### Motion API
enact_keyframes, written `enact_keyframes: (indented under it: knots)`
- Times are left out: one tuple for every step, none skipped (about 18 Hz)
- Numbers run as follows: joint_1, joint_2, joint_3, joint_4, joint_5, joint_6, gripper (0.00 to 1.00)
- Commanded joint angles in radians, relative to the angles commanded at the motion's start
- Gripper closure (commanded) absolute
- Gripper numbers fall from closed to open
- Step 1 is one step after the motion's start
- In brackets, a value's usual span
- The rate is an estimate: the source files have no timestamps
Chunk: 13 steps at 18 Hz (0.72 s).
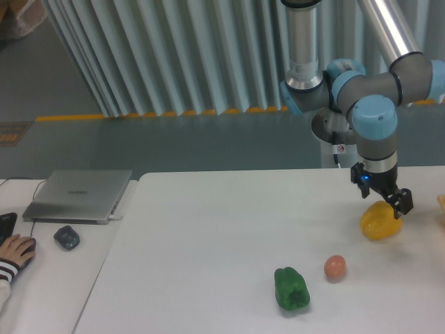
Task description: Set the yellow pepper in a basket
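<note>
The yellow pepper (379, 224) lies on the white table (208, 229) near its right side. My gripper (384, 199) hangs just above the pepper's top, pointing down. Its two dark fingers are spread to either side and it is open, with nothing between them. One fingertip (402, 204) sits over the pepper's upper right edge. The basket is out of view; only a tan sliver (441, 202) pokes in at the right edge of the frame, and I cannot tell what it is.
A dark green pepper (291, 289) and a small orange-pink fruit (335, 267) lie at the table's front. On the left desk are a closed laptop (78, 194), a small dark mouse (67, 237) and a person's hand (15, 250).
</note>
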Motion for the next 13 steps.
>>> enact_keyframes:
  knots:
    - [0.000, 0.000, 0.002, 0.000, 0.003, 0.002, 0.00]
    - [-0.003, -0.003, 0.002, 0.000, 0.006, 0.000, 0.00]
    - [-0.005, -0.006, 0.005, 0.000, 0.006, 0.000, 0.00]
    - [-0.003, -0.008, 0.009, -0.002, 0.006, 0.003, 0.00]
    - [-0.003, -0.008, 0.011, 0.000, 0.006, 0.003, 0.00]
    - [-0.005, -0.011, 0.014, 0.000, 0.006, 0.003, 0.00]
    - [-0.008, -0.020, 0.021, 0.000, 0.008, 0.003, 0.00]
    - [-0.017, -0.031, 0.035, -0.002, 0.008, 0.003, 0.00]
    - [-0.024, -0.040, 0.044, -0.002, 0.012, 0.003, 0.00]
    - [-0.028, -0.044, 0.044, -0.002, 0.024, 0.011, 0.00]
    - [-0.028, -0.051, 0.045, -0.002, 0.034, 0.024, 0.00]
    - [-0.031, -0.058, 0.049, -0.002, 0.044, 0.047, 0.00]
    - [-0.032, -0.060, 0.051, -0.002, 0.052, 0.070, 0.00]
